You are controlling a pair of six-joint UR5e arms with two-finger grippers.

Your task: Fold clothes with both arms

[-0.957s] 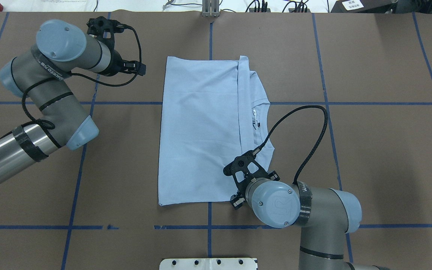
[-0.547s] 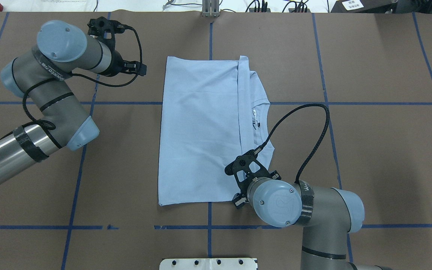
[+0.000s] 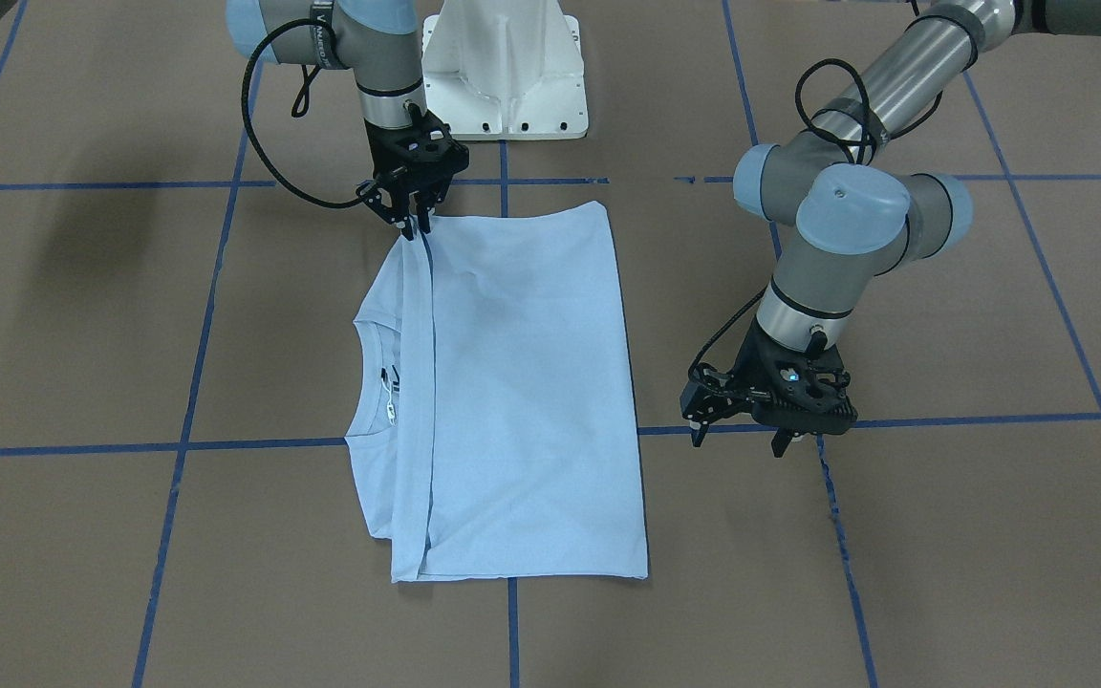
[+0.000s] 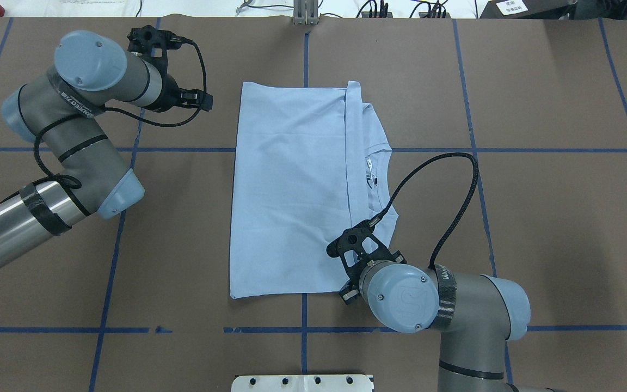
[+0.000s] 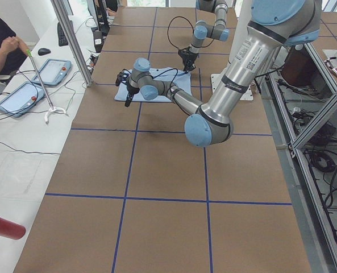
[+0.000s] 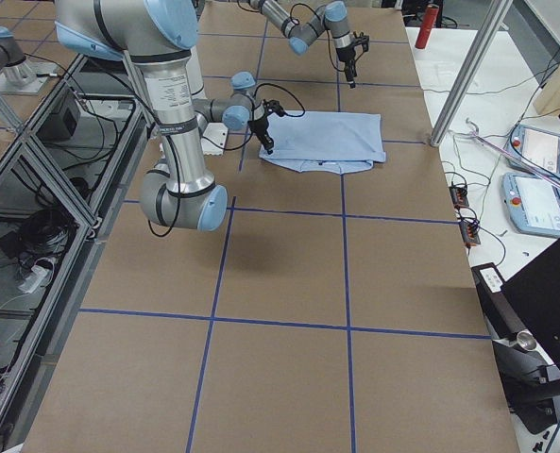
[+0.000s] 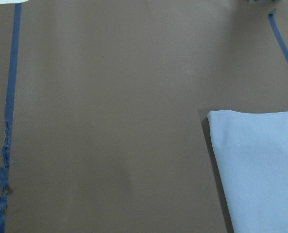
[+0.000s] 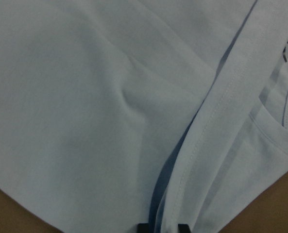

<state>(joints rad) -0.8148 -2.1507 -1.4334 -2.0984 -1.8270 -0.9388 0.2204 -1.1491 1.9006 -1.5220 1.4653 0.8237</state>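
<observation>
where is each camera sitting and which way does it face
Front-facing: across the table, facing the robot, steeply down on the T-shirt; left arm, right arm, white base.
Overhead: behind the robot, looking forward and down; both arms.
Exterior left: table end, looking along it; left arm near.
Exterior right: opposite end; right arm near.
Left wrist: down on table and a shirt corner; no fingers.
Right wrist: close on the hem; fingertips at bottom edge.
Shared: front-facing and overhead show the whole shirt, mirrored.
</observation>
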